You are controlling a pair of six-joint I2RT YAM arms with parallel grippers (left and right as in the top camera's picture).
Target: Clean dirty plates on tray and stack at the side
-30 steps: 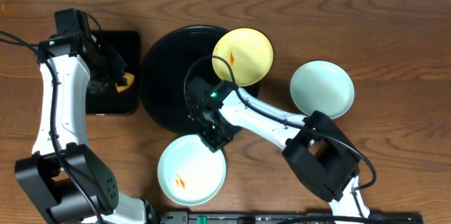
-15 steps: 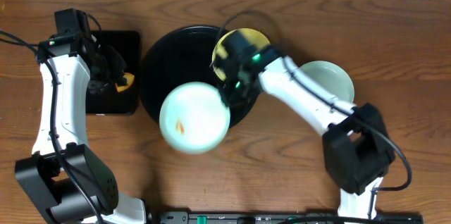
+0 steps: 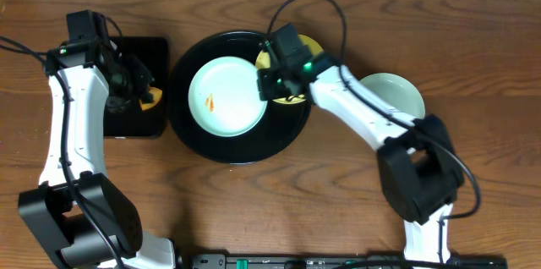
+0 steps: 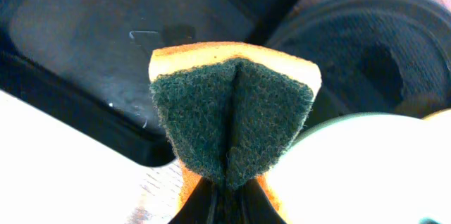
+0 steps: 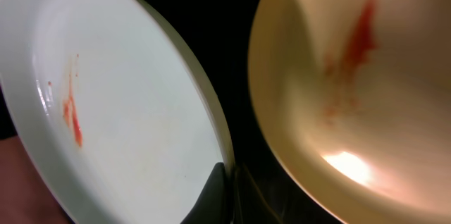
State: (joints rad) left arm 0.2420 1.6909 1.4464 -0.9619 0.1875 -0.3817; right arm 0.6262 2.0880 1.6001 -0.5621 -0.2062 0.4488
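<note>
A pale blue-green plate (image 3: 222, 97) with an orange streak is held above the round black tray (image 3: 203, 142). My right gripper (image 3: 264, 85) is shut on its right rim, as the right wrist view (image 5: 224, 182) shows on the plate (image 5: 120, 118). The pale yellow plate (image 3: 314, 52) with orange sauce sits under my right arm at the tray's far right edge; it also shows in the right wrist view (image 5: 366, 97). A second blue-green plate (image 3: 397, 100) lies on the table to the right. My left gripper (image 3: 135, 87) is shut on an orange and green sponge (image 4: 232, 118).
A small rectangular black tray (image 3: 139, 117) lies left of the round tray, under my left gripper. Wooden table surrounds everything. Cables run along the front edge.
My right gripper carried the streaked blue-green plate from the table in front of the tray up and over the round tray. The left arm has not moved.
</note>
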